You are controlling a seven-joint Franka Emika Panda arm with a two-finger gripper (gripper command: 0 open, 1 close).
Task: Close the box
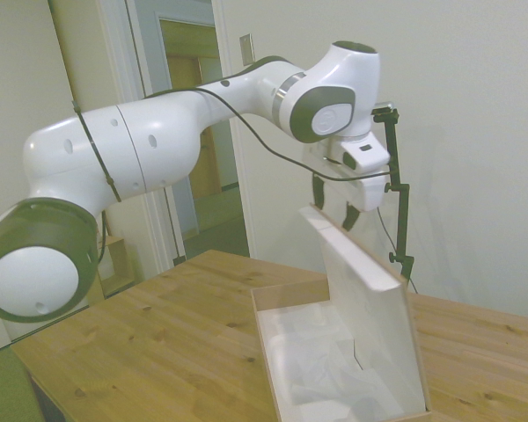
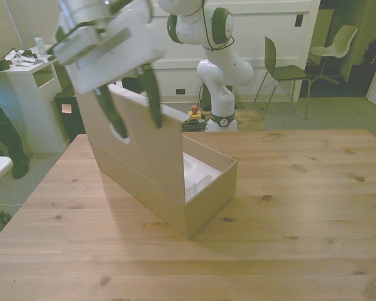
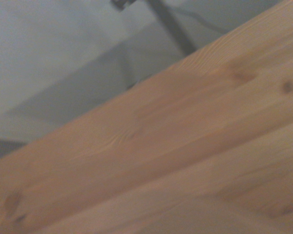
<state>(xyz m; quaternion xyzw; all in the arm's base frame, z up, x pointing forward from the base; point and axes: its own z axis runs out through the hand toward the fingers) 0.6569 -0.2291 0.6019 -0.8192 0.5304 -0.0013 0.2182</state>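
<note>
Box (image 2: 175,188) sits on the wooden table (image 2: 301,207), toward the front view's left, base open with the white insert (image 2: 197,175) visible inside. Lid (image 2: 147,141) stands roughly upright, hinged along the long side. Gripper (image 2: 130,110) is at the lid's top edge, fingers (image 2: 151,94) spread wide, both on the lid's outer side. Wrist view: blurred table boards (image 3: 185,146), grey background and a dark pole.

Side and front views share box (image 1: 352,325); wrist blurred.
</note>
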